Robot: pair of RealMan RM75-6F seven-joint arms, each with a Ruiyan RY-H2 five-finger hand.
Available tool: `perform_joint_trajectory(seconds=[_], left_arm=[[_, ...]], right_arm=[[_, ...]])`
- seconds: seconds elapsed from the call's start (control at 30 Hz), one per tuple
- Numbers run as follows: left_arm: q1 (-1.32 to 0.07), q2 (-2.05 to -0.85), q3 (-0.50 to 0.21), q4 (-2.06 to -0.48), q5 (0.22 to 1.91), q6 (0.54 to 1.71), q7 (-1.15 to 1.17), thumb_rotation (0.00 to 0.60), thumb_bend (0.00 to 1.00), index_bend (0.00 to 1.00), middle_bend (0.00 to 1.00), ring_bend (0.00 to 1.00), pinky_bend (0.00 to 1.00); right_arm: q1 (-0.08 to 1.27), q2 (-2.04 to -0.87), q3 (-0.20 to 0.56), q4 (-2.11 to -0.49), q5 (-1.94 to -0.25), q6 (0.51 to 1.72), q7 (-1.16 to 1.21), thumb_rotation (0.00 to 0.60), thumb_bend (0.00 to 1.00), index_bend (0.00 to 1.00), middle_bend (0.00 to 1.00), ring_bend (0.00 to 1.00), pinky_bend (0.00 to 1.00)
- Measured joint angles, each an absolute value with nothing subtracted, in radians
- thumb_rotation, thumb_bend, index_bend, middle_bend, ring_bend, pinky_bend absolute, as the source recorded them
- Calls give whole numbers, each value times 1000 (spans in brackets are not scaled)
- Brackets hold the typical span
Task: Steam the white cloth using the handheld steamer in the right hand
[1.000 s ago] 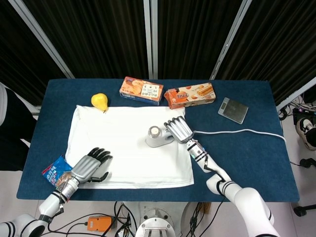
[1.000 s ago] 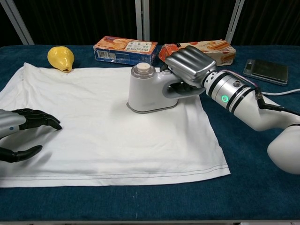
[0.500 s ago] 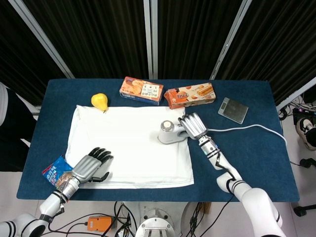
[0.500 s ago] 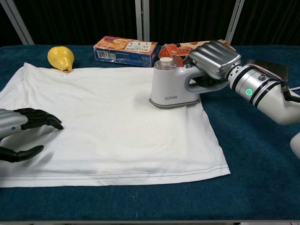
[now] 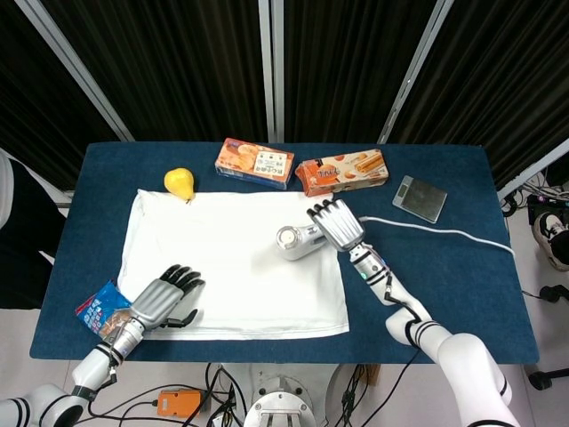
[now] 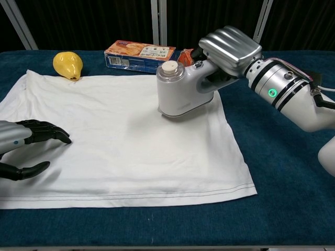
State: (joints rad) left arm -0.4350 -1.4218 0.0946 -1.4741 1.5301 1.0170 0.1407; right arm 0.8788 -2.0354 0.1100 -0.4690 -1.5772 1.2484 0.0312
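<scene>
— Back toward the middle came the handheld steamer [image 6: 180, 91], which half a second before had stood at the white cloth's [image 5: 227, 262] right edge; it had tilted, too, its base lifted off the fabric on one side. Who held it?

— The right hand [image 6: 230, 48] gripped its handle, fingers wrapped over the top. The left hand [image 5: 165, 297] lay where it had been, fingers apart and resting on the cloth's near-left corner, holding nothing.

— What did only the head view catch?

— A blue snack packet [image 5: 100, 309] by the left wrist, the steamer's white cord [image 5: 444, 233] trailing right, and a small scale [image 5: 420, 197]. The chest view alone showed the tilt plainly. Both showed a pear [image 6: 68, 65] touching the cloth's far-left corner and two biscuit boxes [image 5: 255, 162] beyond.
</scene>
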Motion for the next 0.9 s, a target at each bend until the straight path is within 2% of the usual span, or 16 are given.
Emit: perform_joint_trajectory(seconds=[0.4,0.63,0.9], left_arm=[[-435,-1428,98,-1464,1524,1015,141,206,364,140,99,0,0],[-438,-1432,98,-1461,1525,1015,141,204,364,140,99,0,0],[-440,-1434,98,-1464,1524,1015,145,208,364,140,99,0,0]], right_arm=[[884,-2156,64,-281,-1605,1235,167,600,887,858,762,750,847],[856,-2151,36,-277,-1616,1238,248,600,887,863,768,755,855],[825,-2118,-7,-312,-1652,1296,297,600,887,872,781,767,864]])
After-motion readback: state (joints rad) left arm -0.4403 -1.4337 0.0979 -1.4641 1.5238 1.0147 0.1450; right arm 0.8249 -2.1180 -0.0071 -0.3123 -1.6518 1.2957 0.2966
